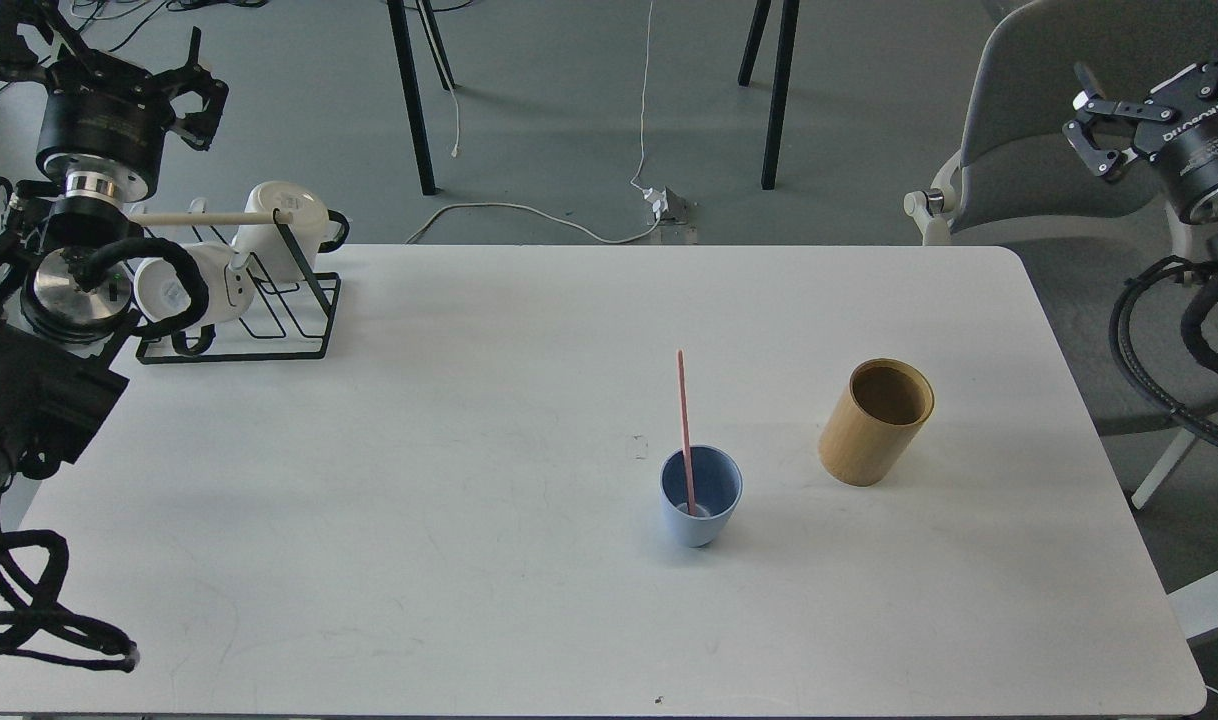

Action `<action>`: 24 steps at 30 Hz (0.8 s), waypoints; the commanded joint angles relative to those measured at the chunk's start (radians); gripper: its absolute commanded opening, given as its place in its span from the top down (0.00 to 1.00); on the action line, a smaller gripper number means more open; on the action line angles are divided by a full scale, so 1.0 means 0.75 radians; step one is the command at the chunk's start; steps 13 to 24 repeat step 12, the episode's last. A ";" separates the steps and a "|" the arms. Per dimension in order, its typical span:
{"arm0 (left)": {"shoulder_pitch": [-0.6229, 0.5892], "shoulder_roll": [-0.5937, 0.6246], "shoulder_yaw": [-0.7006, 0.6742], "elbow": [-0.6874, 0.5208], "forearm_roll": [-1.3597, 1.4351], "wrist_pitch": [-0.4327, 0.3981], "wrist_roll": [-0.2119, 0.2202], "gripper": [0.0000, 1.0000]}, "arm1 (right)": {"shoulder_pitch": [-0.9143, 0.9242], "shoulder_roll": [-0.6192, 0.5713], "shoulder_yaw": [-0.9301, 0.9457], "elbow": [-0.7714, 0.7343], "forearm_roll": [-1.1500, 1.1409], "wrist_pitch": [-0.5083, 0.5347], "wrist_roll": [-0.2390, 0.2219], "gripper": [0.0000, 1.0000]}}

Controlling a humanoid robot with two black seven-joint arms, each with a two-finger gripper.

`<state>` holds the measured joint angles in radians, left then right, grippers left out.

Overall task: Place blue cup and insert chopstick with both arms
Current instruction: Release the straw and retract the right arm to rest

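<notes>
The blue cup [701, 508] stands upright on the white table [469, 500], and I take it as the landmark. The chopstick [685, 430] stands inside the cup, its lower end on the bottom, its upper part leaning over the far rim. Just to the right of the cup, a little farther back, stands the tan holder [875, 423], apart from it. Far to the left and behind the cup is the black wire rack [269, 320] with white mugs [284, 225]. The left gripper [191, 98] hangs above that rack, fingers spread, holding nothing. The right gripper [1094, 125] is high, far right of the cup, fingers apart and empty.
</notes>
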<state>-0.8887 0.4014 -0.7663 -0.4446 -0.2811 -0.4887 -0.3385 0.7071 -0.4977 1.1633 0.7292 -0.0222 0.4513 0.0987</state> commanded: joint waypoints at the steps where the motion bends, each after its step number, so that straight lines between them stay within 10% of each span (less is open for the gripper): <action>1: -0.005 -0.036 0.007 0.049 0.007 0.000 0.003 0.01 | 0.012 0.050 0.001 -0.056 0.025 0.046 0.003 0.00; 24: -0.014 -0.116 0.007 0.110 0.007 0.000 0.003 0.01 | 0.086 0.095 -0.011 -0.123 0.023 0.050 0.001 0.00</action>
